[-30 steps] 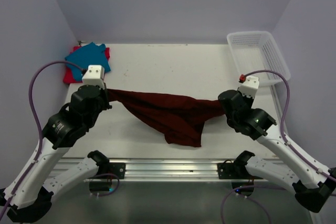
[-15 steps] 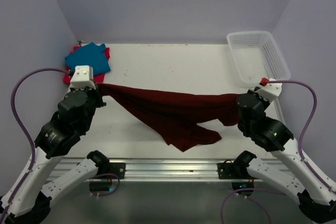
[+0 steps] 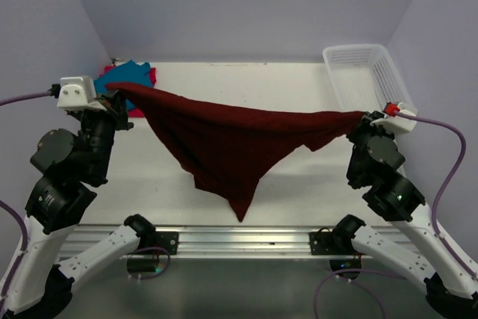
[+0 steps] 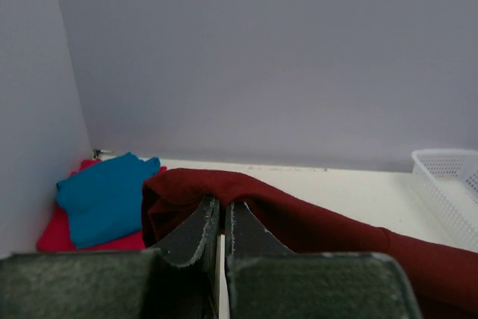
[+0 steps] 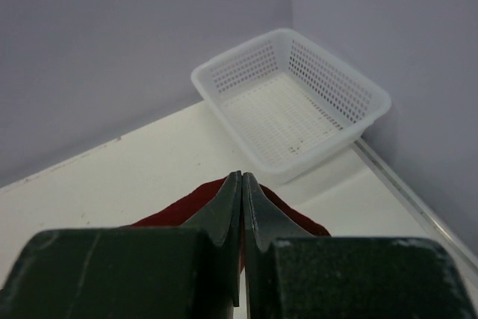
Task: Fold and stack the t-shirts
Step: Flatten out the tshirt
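Cloth of the dark maroon t-shirt (image 3: 224, 140) is held spread in the air between the two arms, above the white tabletop (image 3: 246, 84). One upper corner is pinched by the left claw (image 3: 118, 96) on the left side, and the wrist view shows its two dark fingers pressed together with the maroon cloth bunched over their tips. The opposite corner is clamped by the right claw (image 3: 364, 117), whose fingers are likewise closed on a small fold of the cloth, just in front of the white mesh basket (image 3: 351, 48). Between the two grips the upper edge sags slightly, and the rest of the shirt hangs down in a rough triangle with its lowest tip pointing toward the near edge of the tabletop. Whether that tip touches the surface cannot be told. At the far left corner, beside the wall, the teal blue t-shirt (image 4: 104, 192) is seen lying folded on top of the red-pink t-shirt (image 4: 56, 233), whose edges show beneath it. The basket stands at the far right corner, well apart from that pile.
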{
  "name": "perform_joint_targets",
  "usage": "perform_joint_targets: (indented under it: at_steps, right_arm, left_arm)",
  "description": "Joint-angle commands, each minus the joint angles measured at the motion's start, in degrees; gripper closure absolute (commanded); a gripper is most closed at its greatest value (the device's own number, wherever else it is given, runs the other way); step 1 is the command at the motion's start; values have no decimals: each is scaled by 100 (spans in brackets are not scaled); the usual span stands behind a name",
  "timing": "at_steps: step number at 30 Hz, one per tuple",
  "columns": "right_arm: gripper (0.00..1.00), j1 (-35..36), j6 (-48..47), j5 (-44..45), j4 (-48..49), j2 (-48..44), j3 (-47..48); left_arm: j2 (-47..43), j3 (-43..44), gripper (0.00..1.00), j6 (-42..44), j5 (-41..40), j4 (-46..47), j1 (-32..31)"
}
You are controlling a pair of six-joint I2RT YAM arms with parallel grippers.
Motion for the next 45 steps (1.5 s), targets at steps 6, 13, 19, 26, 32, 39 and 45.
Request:
perform_joint_targets:
  at_steps: [6,13,19,26,32,39,45]
  right_arm:
    - [100,-12,-740,5,999,-351,144]
    - [100,-12,-723,-223,1096,-518,29]
    - [100,-4,-565,-837,1043,-482,74]
    - [100,-4,-459,-1691,964,-825,-102]
    - [100,-4,-572,-1595,560,-1124,29]
    - [100,-4,-863,-1472,613,-1475,-41]
    - [100,-12,-863,-1472,586,-1564,-129]
  left_arm:
    - [-94,426,100,431,-109,759,4]
    - [-173,338,100,220,-153,381,4]
    - [55,66,100,-105,144,38,4]
    - [459,-1303,100,-448,576,625,13]
    - [1066,-1516,100,-440,550,1469,4]
    - [1733,-1850,100,-588,796,3323,13]
    - [2294,-2440,100,-1027,988,5587,31]
